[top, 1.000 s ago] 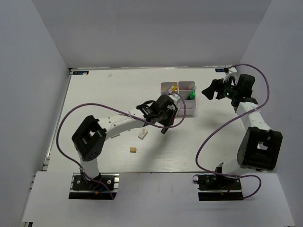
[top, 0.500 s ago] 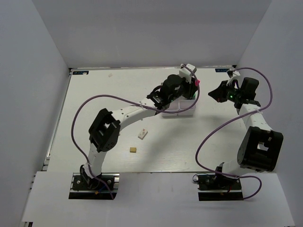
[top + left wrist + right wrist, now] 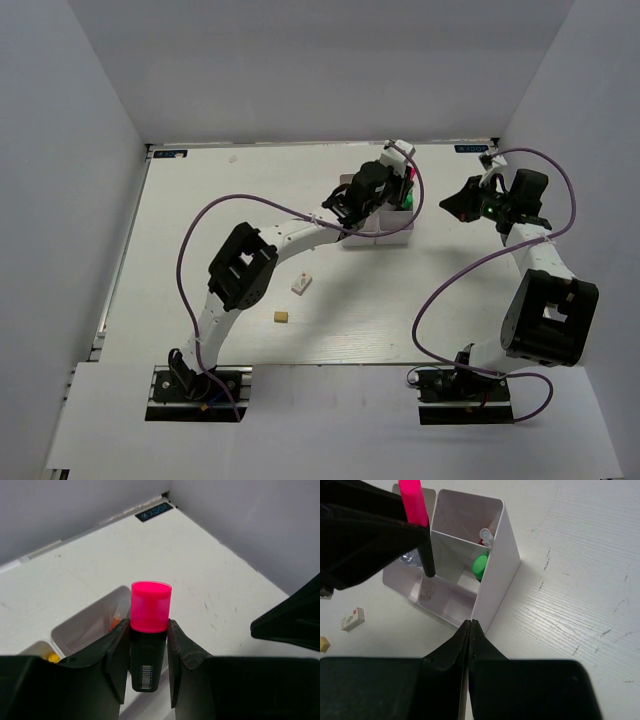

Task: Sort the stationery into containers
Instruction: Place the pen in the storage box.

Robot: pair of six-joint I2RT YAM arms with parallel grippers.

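Here, left gripper (image 3: 148, 632) clamping pink highlighter (image 3: 151, 605) above white box (image 3: 496, 565), right gripper (image 3: 469, 626) closed, empty.

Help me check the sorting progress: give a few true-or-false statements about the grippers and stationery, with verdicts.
1. The left gripper holds a pink-capped highlighter. True.
2. The right gripper is open. False: it is shut, with nothing between its fingers.
3. A green-capped highlighter sits in the container. True.
4. Both erasers are in the container. False: the white eraser and the tan eraser lie on the table.
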